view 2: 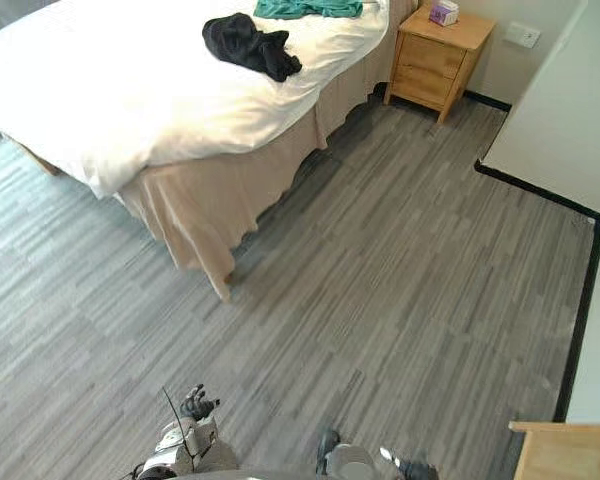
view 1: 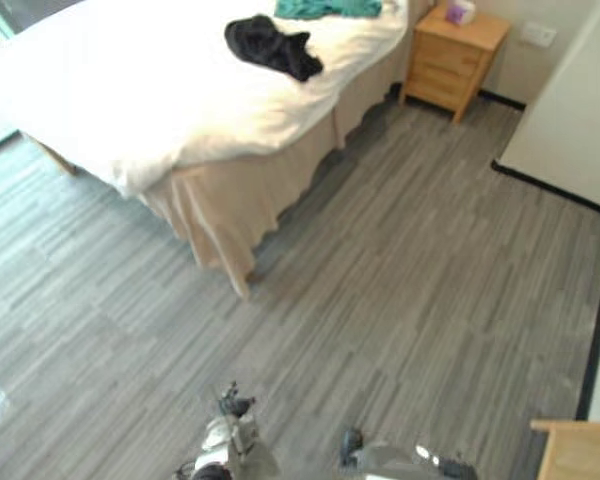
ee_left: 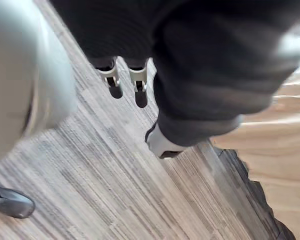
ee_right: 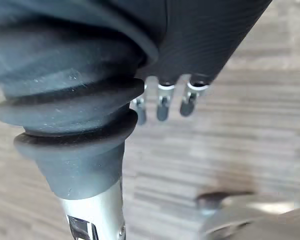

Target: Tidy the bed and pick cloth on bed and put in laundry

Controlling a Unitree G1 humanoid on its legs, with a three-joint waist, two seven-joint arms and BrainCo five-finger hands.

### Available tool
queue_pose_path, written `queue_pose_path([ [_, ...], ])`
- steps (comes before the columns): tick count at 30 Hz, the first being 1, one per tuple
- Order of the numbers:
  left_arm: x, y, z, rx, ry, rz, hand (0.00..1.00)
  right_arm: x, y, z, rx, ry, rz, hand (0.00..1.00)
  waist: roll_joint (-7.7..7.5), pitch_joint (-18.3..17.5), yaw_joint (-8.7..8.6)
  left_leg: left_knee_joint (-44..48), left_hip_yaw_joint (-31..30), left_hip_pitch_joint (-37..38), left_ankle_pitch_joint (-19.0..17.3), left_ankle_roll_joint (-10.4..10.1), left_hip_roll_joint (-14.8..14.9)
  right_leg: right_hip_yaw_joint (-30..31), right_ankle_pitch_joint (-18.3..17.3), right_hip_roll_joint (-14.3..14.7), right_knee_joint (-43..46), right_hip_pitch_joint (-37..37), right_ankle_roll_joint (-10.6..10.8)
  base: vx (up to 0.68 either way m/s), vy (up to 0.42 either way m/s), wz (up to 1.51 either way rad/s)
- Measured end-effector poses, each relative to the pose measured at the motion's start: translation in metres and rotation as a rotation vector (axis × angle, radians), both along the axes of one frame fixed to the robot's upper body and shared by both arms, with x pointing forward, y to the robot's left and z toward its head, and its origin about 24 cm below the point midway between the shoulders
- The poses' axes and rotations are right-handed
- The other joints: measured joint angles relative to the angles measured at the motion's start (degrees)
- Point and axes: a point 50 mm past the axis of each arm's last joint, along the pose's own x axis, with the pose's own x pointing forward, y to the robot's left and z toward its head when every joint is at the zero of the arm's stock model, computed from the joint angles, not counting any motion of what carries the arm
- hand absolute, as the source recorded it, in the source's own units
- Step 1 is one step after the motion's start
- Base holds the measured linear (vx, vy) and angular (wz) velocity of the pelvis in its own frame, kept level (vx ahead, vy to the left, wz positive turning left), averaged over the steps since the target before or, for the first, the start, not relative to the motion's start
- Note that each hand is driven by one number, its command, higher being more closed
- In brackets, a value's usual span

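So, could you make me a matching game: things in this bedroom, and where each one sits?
Things: 1 black cloth; 2 green cloth; 3 nightstand; 4 small purple box.
Places: A on the nightstand; B on the floor beside the bed; C on the bed, nearer the robot; D on the bed, farther from the robot.
Pairs: 1-C; 2-D; 3-B; 4-A.

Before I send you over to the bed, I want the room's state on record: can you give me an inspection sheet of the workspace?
surface: bed, white on top, two cloths lying on it.
job's things: black cloth bunched on the bed; green cloth just beyond it.
clutter: purple box on the nightstand.
hands: left hand and right hand low over the floor, fingers relaxed, holding nothing.
cables: nothing seen.
surroundings: grey plank floor; nightstand beside the bed; wooden furniture corner at near right.
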Motion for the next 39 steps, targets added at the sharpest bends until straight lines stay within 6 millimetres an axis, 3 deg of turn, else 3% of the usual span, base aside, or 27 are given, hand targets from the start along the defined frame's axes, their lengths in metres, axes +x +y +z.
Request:
queue_pose_path([
  [2, -0.001, 0.000, 0.000, -0.004, -0.003, 0.006, 0.00, 0.005, 0.003, 0.002, 0.001, -0.026, 0.000, 0.00, 0.32, 0.0, 0.53, -13.6, 2.4, -1.3, 1.2, 0.0, -4.2, 0.5, -2.2, -0.1, -1.8, 4.7, 1.5, 0.55, -0.045, -0.47],
  [4, 0.001, -0.002, 0.001, -0.014, -0.017, 0.011, 0.00, 0.001, 0.006, 0.001, 0.006, -0.020, 0.001, 0.00, 0.74, -0.1, 1.22, -22.9, 6.3, -3.2, 4.5, 1.7, -5.1, 0.9, -5.4, 0.4, -4.1, 9.8, 3.1, 0.69, 0.068, -0.51],
  [5, 0.001, -0.002, 0.001, -0.026, -0.028, 0.024, 0.00, -0.002, 0.010, 0.000, 0.008, -0.013, 0.015, 0.00, 1.12, -0.4, 1.60, -26.8, 9.3, -4.0, 5.8, 3.2, -4.4, 1.1, -8.0, 0.8, -4.8, 12.3, 4.1, 0.70, 0.167, -0.61],
  [6, 0.001, -0.001, 0.002, -0.033, -0.039, 0.053, 0.00, -0.010, 0.017, -0.003, 0.021, 0.012, 0.029, 0.00, 0.46, -1.2, 2.69, -25.7, 10.4, -4.6, 11.7, 8.4, -4.4, 2.4, -10.1, 0.0, -4.4, 14.0, 4.8, 0.62, 0.159, -0.49],
  [7, 0.000, 0.001, 0.002, -0.034, -0.039, 0.067, 0.00, -0.014, 0.021, -0.004, 0.031, 0.022, 0.030, 0.00, -0.27, -2.0, 2.60, -25.2, 10.8, -4.5, 13.2, 9.4, -5.0, 2.7, -10.1, -0.7, -4.0, 14.2, 4.7, 0.68, 0.164, -0.24],
  [8, -0.001, 0.001, 0.001, -0.040, -0.037, 0.080, 0.00, -0.019, 0.026, -0.006, 0.045, 0.033, 0.025, 0.00, -1.72, -2.9, 2.60, -25.9, 11.4, -4.0, 13.2, 11.0, -6.7, 3.5, -9.2, -2.6, -0.9, 13.1, 3.2, 0.71, 0.187, 0.05],
  [9, -0.001, 0.002, 0.002, -0.038, -0.040, 0.077, 0.00, -0.020, 0.028, -0.006, 0.054, 0.035, 0.016, 0.00, -2.44, -3.1, 3.00, -26.7, 11.5, -3.0, 12.4, 12.7, -7.8, 4.2, -7.8, -3.7, 3.5, 11.3, 3.5, 0.88, 0.281, 0.24],
  [10, -0.002, 0.004, 0.001, -0.040, -0.038, 0.076, 0.00, -0.021, 0.031, -0.008, 0.068, 0.043, 0.004, 0.00, -3.36, -3.5, 3.07, -27.3, 10.6, -0.7, 11.0, 13.0, -9.5, 5.3, -5.0, -5.0, 10.7, 9.6, 6.8, 0.74, 0.274, 0.37],
  [11, -0.003, 0.007, 0.001, -0.034, -0.028, 0.071, 0.00, -0.022, 0.031, -0.009, 0.075, 0.047, -0.008, 0.00, -3.54, -3.5, 2.77, -27.2, 9.5, 0.8, 10.0, 12.8, -10.2, 5.8, -2.9, -5.2, 15.0, 8.4, 8.8, 0.74, 0.283, 0.72],
  [12, -0.007, 0.008, -0.001, -0.033, -0.008, 0.056, 0.00, -0.022, 0.029, -0.009, 0.081, 0.051, -0.018, 0.00, -3.57, -3.5, 2.48, -27.2, 6.7, 4.3, 7.7, 12.1, -11.3, 8.4, 2.2, -5.3, 26.1, 5.7, 15.9, 0.70, 0.244, 0.89],
  [13, -0.011, 0.008, -0.003, -0.028, 0.007, 0.042, 0.00, -0.024, 0.026, -0.010, 0.078, 0.055, -0.031, 0.00, -3.41, -3.4, 2.46, -27.2, 4.2, 8.5, 5.7, 11.4, -12.0, 11.2, 3.9, -4.6, 41.1, 0.9, 19.2, 0.67, 0.217, 0.92],
  [15, -0.020, 0.012, -0.006, -0.014, 0.038, 0.034, 0.00, -0.021, 0.020, -0.007, 0.059, 0.037, -0.035, 0.00, -2.65, -3.0, 2.21, -28.7, -1.1, 15.3, 4.9, 10.7, -12.9, 9.8, 1.6, -5.8, 55.0, -5.4, 18.2, 0.60, 0.119, 1.05],
  [16, -0.024, 0.012, -0.008, -0.014, 0.057, 0.036, 0.00, -0.020, 0.017, -0.007, 0.050, 0.032, -0.033, 0.00, -1.76, -2.6, 1.85, -29.8, -3.4, 18.8, 4.9, 10.6, -13.0, 7.8, -1.0, -6.8, 56.2, -8.3, 15.9, 0.54, 0.057, 1.34],
  [17, -0.027, 0.013, -0.009, -0.010, 0.068, 0.037, 0.00, -0.016, 0.013, -0.005, 0.037, 0.018, -0.033, 0.00, -1.40, -2.6, 1.87, -30.6, -5.9, 21.6, 4.8, 9.5, -12.9, 5.7, -4.4, -8.0, 53.8, -10.3, 13.1, 0.50, 0.000, 1.37],
  [19, -0.027, 0.014, -0.009, -0.006, 0.067, 0.041, 0.00, -0.015, 0.007, -0.004, 0.022, 0.017, -0.030, 0.00, -1.34, -2.6, 1.87, -32.0, -11.9, 25.5, 3.3, 6.7, -12.8, 6.9, -7.6, -9.2, 39.0, -15.3, 11.1, 0.50, -0.081, 1.63],
  [21, -0.030, 0.015, -0.010, -0.004, 0.072, 0.049, 0.00, -0.014, 0.008, -0.003, 0.022, 0.014, -0.029, 0.00, -1.63, -3.0, 1.09, -33.7, -15.2, 27.0, 1.9, 4.8, -12.9, 13.8, -5.9, -9.1, 24.5, -17.5, 11.3, 0.50, -0.199, 1.74],
  [22, -0.033, 0.016, -0.011, -0.001, 0.078, 0.059, 0.00, -0.012, 0.008, -0.003, 0.023, 0.010, -0.026, 0.00, -1.80, -3.2, 0.97, -34.5, -16.9, 27.4, 0.9, 4.6, -12.7, 19.7, -3.4, -9.1, 18.1, -18.2, 10.9, 0.47, -0.282, 1.94],
  [23, -0.039, 0.023, -0.011, 0.015, 0.083, 0.103, 0.00, -0.013, 0.014, -0.005, 0.041, 0.026, -0.010, 0.00, -2.83, -3.7, 1.79, -34.4, -19.0, 28.8, -0.3, 3.4, -12.4, 25.2, 2.1, -9.0, 11.7, -18.9, 11.2, 0.49, -0.384, 1.45],
  [25, -0.050, 0.032, -0.013, 0.026, 0.101, 0.151, 0.00, -0.014, 0.023, -0.007, 0.060, 0.040, 0.025, 0.00, -4.00, -4.4, 2.60, -32.6, -20.1, 29.1, -1.9, 0.9, -12.1, 25.7, 8.4, -8.9, 7.9, -18.4, 10.9, 0.41, -0.398, 0.89],
  [26, -0.059, 0.026, -0.016, -0.001, 0.126, 0.188, 0.00, -0.009, 0.022, -0.006, 0.052, 0.034, 0.060, 0.00, -2.32, -4.8, 2.53, -29.7, -21.4, 29.2, -3.8, -1.5, -9.0, 22.0, 8.0, -7.8, 9.2, -16.3, 13.5, 0.34, -0.409, 1.12],
  [27, -0.064, 0.020, -0.018, -0.020, 0.139, 0.202, 0.00, -0.007, 0.014, -0.004, 0.021, 0.028, 0.081, 0.00, -0.25, -5.4, 2.35, -27.8, -21.4, 27.9, -3.5, -2.7, -6.6, 18.1, 7.4, -7.0, 9.1, -14.8, 12.0, 0.41, -0.482, 1.21],
  [29, -0.062, 0.011, -0.019, -0.046, 0.133, 0.211, 0.00, -0.006, 0.008, -0.003, 0.003, 0.029, 0.098, 0.00, 1.73, -5.6, 2.28, -27.2, -21.0, 27.4, -2.2, -4.6, -4.2, 13.5, 6.4, -6.2, 8.3, -12.5, 10.5, 0.26, -0.339, 1.19],
  [30, -0.060, 0.011, -0.018, -0.048, 0.128, 0.210, 0.00, -0.005, 0.010, -0.003, 0.003, 0.028, 0.109, 0.00, 1.88, -5.5, 2.15, -27.4, -19.3, 26.2, 0.4, -5.7, -2.8, 9.5, 5.7, -6.5, 7.8, -10.8, 9.6, 0.21, -0.364, 1.41],
  [32, -0.059, 0.014, -0.018, -0.038, 0.124, 0.210, 0.00, -0.006, 0.010, -0.004, 0.006, 0.030, 0.104, 0.00, 1.42, -5.2, 1.16, -28.1, -14.2, 25.6, 3.2, -5.0, -2.2, 5.7, 5.5, -7.4, 6.4, -8.6, 9.3, 0.08, -0.244, 1.28],
  [34, -0.057, 0.015, -0.017, -0.026, 0.122, 0.185, 0.00, -0.010, 0.009, -0.005, 0.013, 0.045, 0.079, 0.00, 1.17, -5.0, 0.77, -31.4, -4.3, 25.8, 5.8, -4.9, -1.7, 1.7, 5.0, -8.0, 4.2, -6.3, 8.9, -0.02, -0.156, 0.98],
  [37, -0.060, 0.023, -0.017, -0.021, 0.126, 0.219, 0.00, -0.014, 0.004, -0.005, 0.017, 0.043, 0.014, 0.00, 1.78, -5.2, -0.16, -34.9, -0.8, 25.8, 7.0, -4.2, -0.9, -2.0, 6.0, -7.1, 1.1, -4.5, 8.5, -0.10, -0.068, 0.68],
  [39, -0.064, 0.044, -0.014, -0.012, 0.112, 0.361, 0.00, -0.018, 0.002, -0.006, 0.021, 0.046, -0.024, 0.00, 1.53, -5.0, -0.58, -36.8, -1.1, 26.0, 6.9, -4.2, -0.4, -3.1, 7.3, -6.0, -1.7, -2.9, 8.0, -0.13, -0.026, 0.26],
])
